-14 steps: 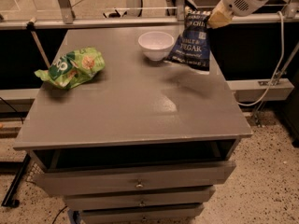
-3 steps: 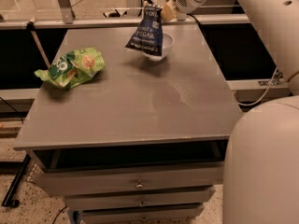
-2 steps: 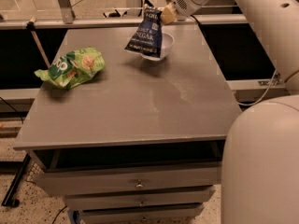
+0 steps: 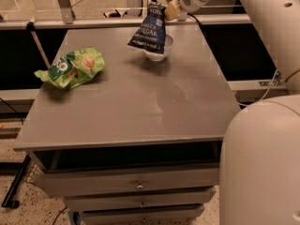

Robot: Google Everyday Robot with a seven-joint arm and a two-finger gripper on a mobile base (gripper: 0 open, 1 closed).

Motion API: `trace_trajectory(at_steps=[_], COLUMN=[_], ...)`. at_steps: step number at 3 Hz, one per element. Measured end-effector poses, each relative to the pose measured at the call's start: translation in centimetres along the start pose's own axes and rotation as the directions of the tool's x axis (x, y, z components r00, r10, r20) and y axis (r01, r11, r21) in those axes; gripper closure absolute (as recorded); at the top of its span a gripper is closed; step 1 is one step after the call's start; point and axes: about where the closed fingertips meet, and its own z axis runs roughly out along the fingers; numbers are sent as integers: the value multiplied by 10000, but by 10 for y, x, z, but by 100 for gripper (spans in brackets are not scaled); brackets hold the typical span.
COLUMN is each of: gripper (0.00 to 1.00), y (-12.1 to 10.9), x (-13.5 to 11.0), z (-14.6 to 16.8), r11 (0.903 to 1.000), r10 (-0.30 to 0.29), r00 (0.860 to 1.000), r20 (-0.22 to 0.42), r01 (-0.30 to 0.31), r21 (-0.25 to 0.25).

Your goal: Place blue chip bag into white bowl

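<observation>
Blue chip bag (image 4: pixel 150 29) hangs from tool (image 4: pixel 171 11) above bowl (image 4: pixel 168 44).

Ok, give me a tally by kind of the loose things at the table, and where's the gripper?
Snack bags: 2, the blue chip bag hanging from the gripper over the white bowl, and a green bag lying off to the left.
Bowls: 1, the white bowl.
Total: 3.
</observation>
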Motion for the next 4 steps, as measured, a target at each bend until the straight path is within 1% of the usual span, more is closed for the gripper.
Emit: trace_trajectory(at_steps=[1,2,3,4], gripper=[100,82,59,35], y=[-9,-7,-6,-4], x=[-5,-5,-4,-3], z=[-3,1,5,8], r11=[9998,9999,10000,10000], r10=[-17,-20,-23,-25], r00=[9999,9999,10000,10000], r20=[134,110,85,56], r01=[15,19,22,25], r21=[191,141,96,46])
